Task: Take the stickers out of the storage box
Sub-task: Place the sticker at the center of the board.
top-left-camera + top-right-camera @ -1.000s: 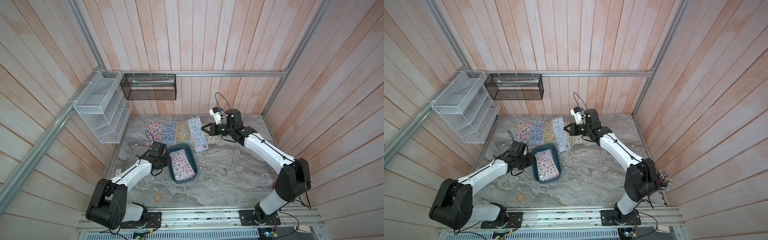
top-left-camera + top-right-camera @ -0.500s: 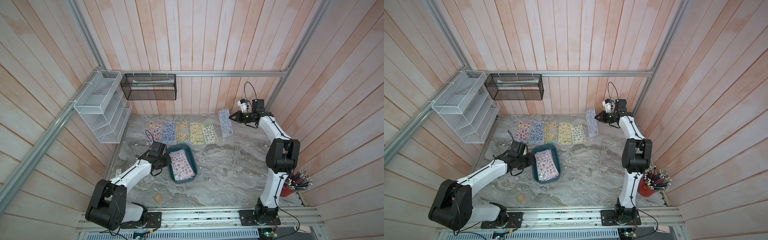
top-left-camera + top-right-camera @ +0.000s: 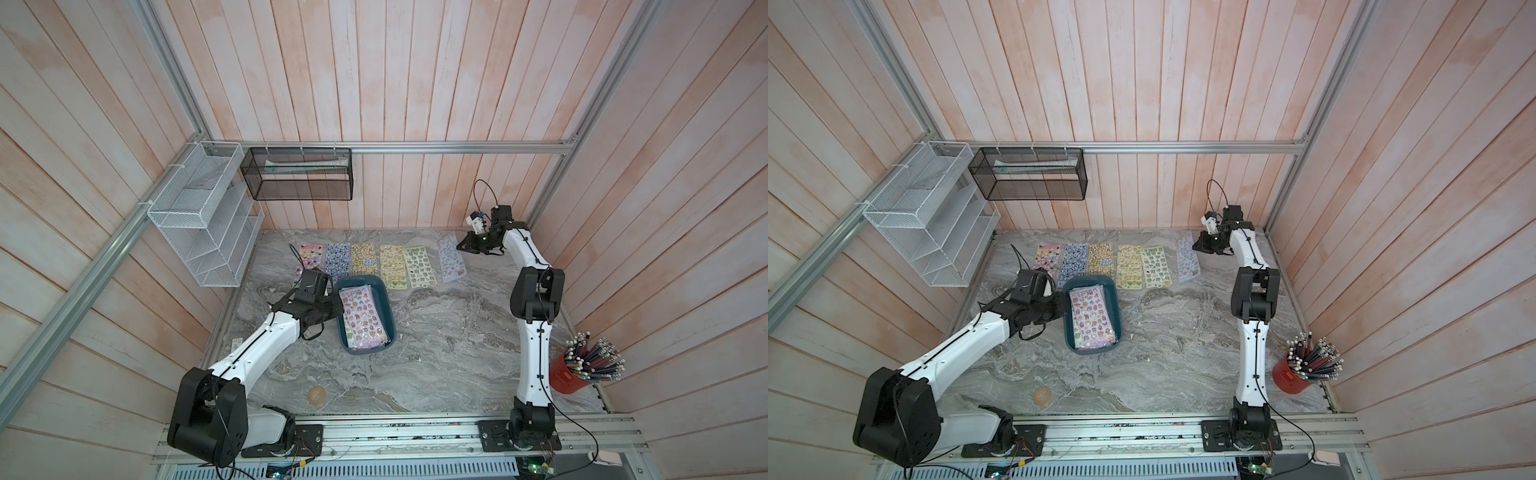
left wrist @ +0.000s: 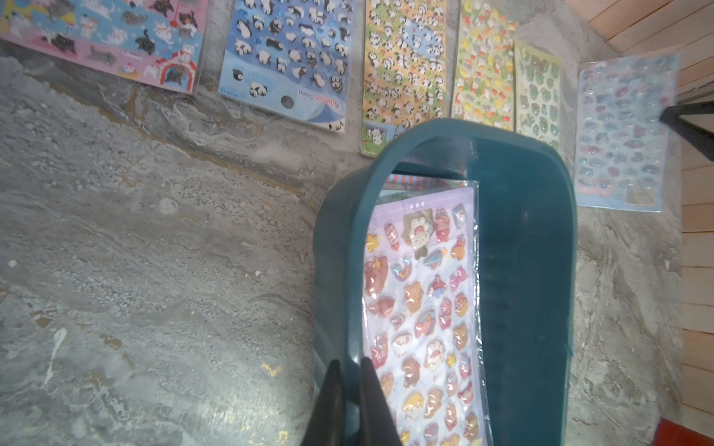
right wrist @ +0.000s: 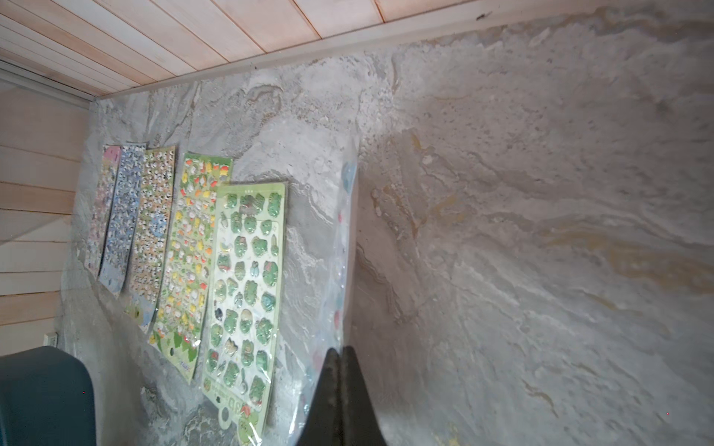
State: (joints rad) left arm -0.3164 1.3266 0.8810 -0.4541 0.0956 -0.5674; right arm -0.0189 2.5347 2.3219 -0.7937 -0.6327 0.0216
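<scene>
Found L gripper (image 4: 349, 363) shut across side wall of storage box (image 3: 384, 305), one finger inside, one outside. Box thus held raised off table (image 3: 436, 332), just in front of laid-out row. Found R gripper (image 5: 340, 349) pinched tight on edge of pale blue sheet (image 3: 451, 257), near its wall-side end, at far right of row. Cannot tell whether sheet's low end touches table.

Counted five sheets flat on table, pink sheet (image 3: 309, 257) at left through green sheet (image 3: 419, 266) at right. Noted more stickers (image 4: 421, 309) left in box, lilac one on top; no. beneath not readable.

Judged step in hand: setting blue sheet down as sixth in row.

Recommendations:
- Lower slowly, low end first, then lay rest down towards back wall so film does not fold or trap air
- Set parallel w/ green sheet, beside it, no overlap
- Release only once sheet lies flat; glossy film looks light and may cling to a pad or skate on stone
- After release, lift straight up before swinging back; a sideways exit could drag sheet out of line
- Mind back wall, close behind R wrist
- Hold box steady w/ L so next pick does not shift it
- For next pick, approach via bare strip of box floor beside stack, and pinch top sheet only at its edge
</scene>
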